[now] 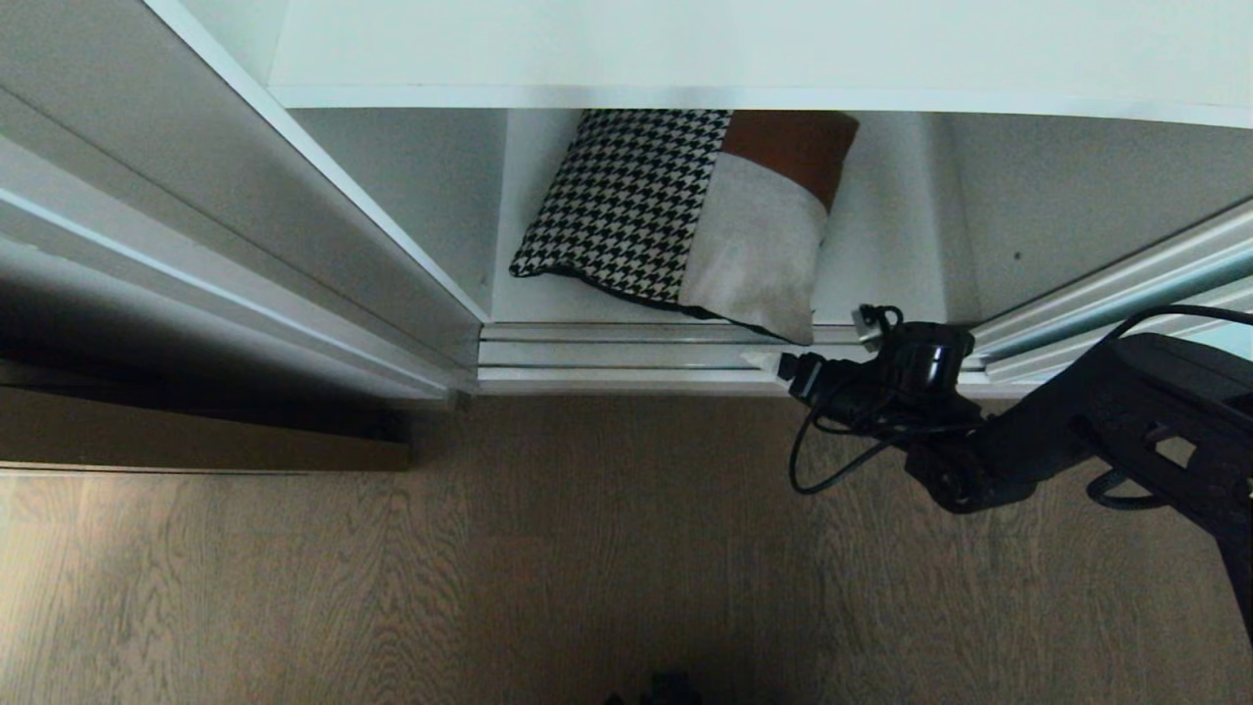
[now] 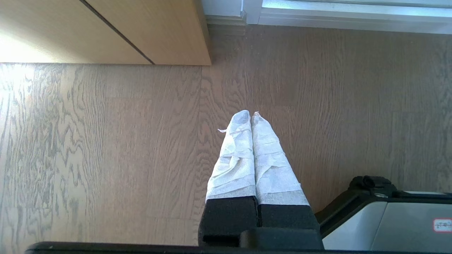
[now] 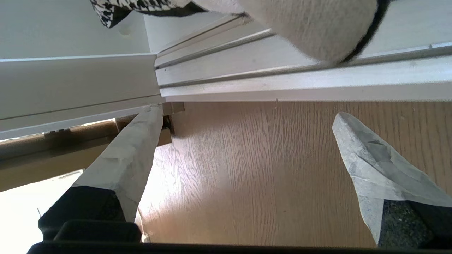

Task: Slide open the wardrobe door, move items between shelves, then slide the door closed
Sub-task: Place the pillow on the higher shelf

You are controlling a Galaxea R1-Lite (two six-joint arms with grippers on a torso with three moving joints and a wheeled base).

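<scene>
One cushion (image 1: 700,215) lies on the low shelf (image 1: 881,284); right gripper (image 3: 247,169), jaws wide and empty, probably must reach in and clamp its near corner.

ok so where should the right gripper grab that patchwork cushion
Probably the cushion's cream front corner, which juts over the door track. The open right gripper could come from the floor side, jaws above and below the soft edge; the rest lies deeper on the shelf.

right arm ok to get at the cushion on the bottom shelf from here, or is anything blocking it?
Probably yes. The right gripper is open, low at the door track, just short of the cushion's cream corner, which overhangs the track. The sliding door stands off to the right, nothing between.
</scene>
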